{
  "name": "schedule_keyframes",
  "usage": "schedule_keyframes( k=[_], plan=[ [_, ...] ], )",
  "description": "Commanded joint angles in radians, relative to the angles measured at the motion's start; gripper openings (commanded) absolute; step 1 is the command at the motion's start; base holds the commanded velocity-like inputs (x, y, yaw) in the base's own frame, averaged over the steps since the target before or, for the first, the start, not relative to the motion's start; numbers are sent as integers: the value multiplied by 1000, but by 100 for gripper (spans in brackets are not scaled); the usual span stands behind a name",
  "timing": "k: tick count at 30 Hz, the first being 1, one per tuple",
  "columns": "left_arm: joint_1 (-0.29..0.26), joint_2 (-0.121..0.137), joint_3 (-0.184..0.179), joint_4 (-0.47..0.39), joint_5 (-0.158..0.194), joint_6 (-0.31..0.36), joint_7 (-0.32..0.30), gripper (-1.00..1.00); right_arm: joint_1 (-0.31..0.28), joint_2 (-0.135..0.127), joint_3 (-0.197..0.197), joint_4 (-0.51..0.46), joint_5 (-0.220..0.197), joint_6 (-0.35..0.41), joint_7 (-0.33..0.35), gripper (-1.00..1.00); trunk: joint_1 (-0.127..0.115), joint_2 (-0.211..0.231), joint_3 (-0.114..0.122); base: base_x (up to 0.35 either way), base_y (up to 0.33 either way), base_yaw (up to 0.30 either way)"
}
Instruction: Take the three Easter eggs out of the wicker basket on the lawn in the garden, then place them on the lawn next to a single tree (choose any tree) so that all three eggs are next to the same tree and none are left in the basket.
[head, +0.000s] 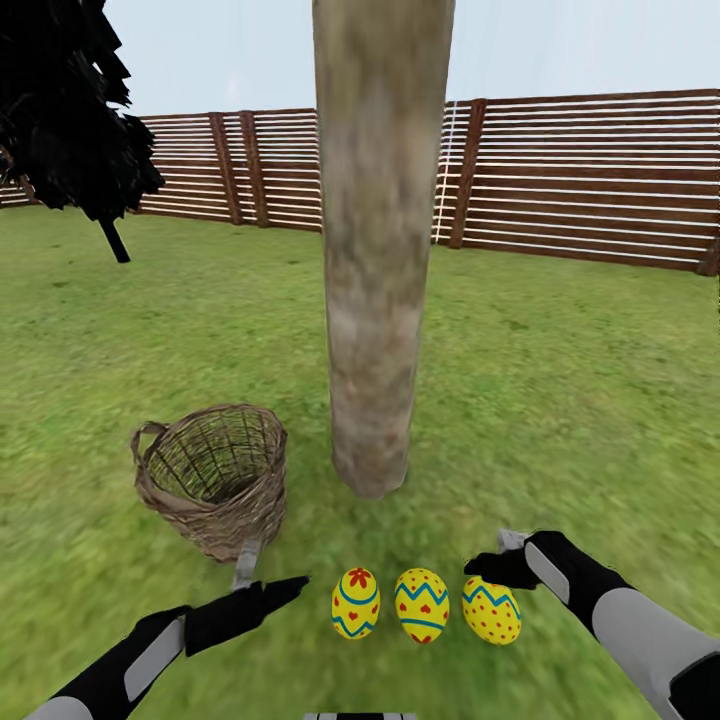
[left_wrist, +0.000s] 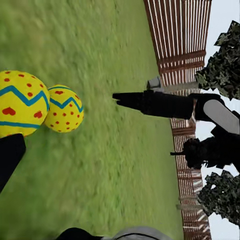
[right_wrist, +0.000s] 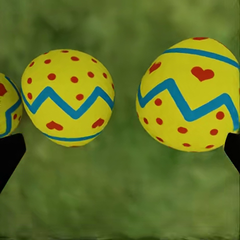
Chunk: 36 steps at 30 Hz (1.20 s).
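Note:
Three yellow Easter eggs lie in a row on the lawn (head: 560, 400) just in front of the tree (head: 372, 300): a flower egg (head: 356, 603), a heart egg (head: 421, 604) and a dotted egg (head: 491, 610). The wicker basket (head: 212, 478) stands left of the trunk, and no egg shows inside it. My left gripper (head: 268, 575) is open and empty, between the basket and the flower egg. My right gripper (head: 495, 556) hovers open just above the dotted egg. In the right wrist view two eggs (right_wrist: 67, 97) (right_wrist: 190, 95) sit beyond its spread fingertips (right_wrist: 10, 155). The left wrist view catches two eggs (left_wrist: 20, 102) (left_wrist: 64, 108).
A brown slat fence (head: 580, 180) rings the garden at the back. A black-foliaged tree (head: 70, 110) stands far left. Open grass spreads to the right of the trunk and behind it.

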Motion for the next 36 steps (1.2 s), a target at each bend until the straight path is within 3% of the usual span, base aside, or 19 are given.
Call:
schedule_keyframes(
  k=[1,6,9,12,17,21,25,29,33,36],
  plan=[
    [-1,2,-8,30,11,8,0,100,7,-1,4,-1,4,3,5,100,-1,0,3,0,0,0],
    [-1,15,-15,93,-3,-23,2,100,44,0,4,-1,29,-2,5,100,-3,1,23,0,0,0],
    [-1,32,-23,129,-71,-39,1,100,74,2,4,-1,82,-6,6,100,-4,2,34,0,0,0],
    [-1,31,-24,198,-106,-61,1,100,94,4,5,-1,106,-10,6,100,-6,2,46,0,0,0],
    [0,31,-25,303,-118,-163,-1,100,122,4,15,-1,125,-11,6,100,-8,4,65,0,0,0],
    [0,35,-25,373,-119,-188,-2,100,150,8,65,-1,136,-21,8,100,-10,5,81,0,0,0],
    [0,35,-26,379,-135,-189,2,100,168,11,72,-1,140,-32,8,100,-24,31,93,0,0,0],
    [0,31,-28,379,-181,-188,4,100,183,11,73,0,140,-33,8,100,-40,59,106,0,0,0],
    [0,30,-28,379,-203,-188,4,100,210,11,74,0,141,-58,8,100,-55,87,118,0,0,0],
    [0,31,-28,380,-221,-188,5,100,219,11,93,0,140,-73,8,100,-67,108,128,0,0,0]
  ],
)
